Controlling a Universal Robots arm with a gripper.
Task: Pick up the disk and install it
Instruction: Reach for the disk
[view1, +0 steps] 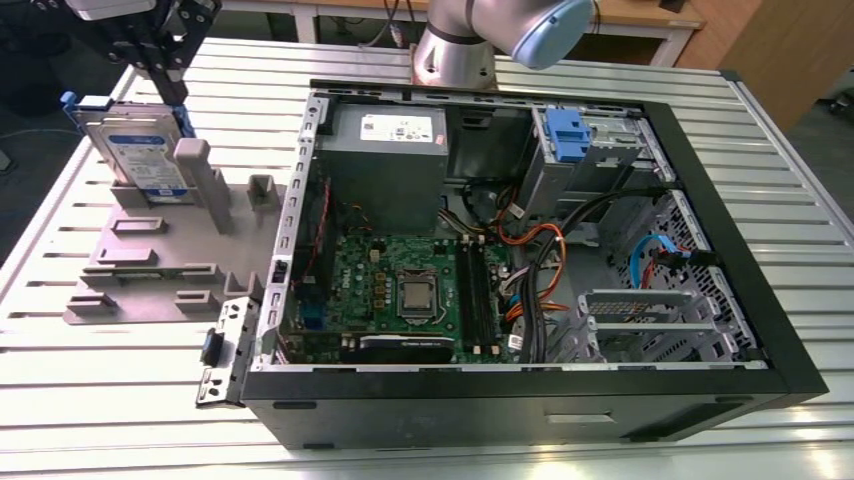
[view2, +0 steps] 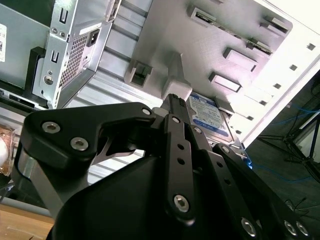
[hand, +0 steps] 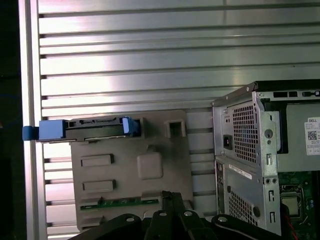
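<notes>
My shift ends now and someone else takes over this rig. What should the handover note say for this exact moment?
Pincer: near the top edge of the disk; shut.
Disk: upright in the grey stand, to the exterior view's left of the open computer case.
Done: pincer is near the disk, nothing more.
Left: disk not yet lifted out, not yet installed in the case.
</notes>
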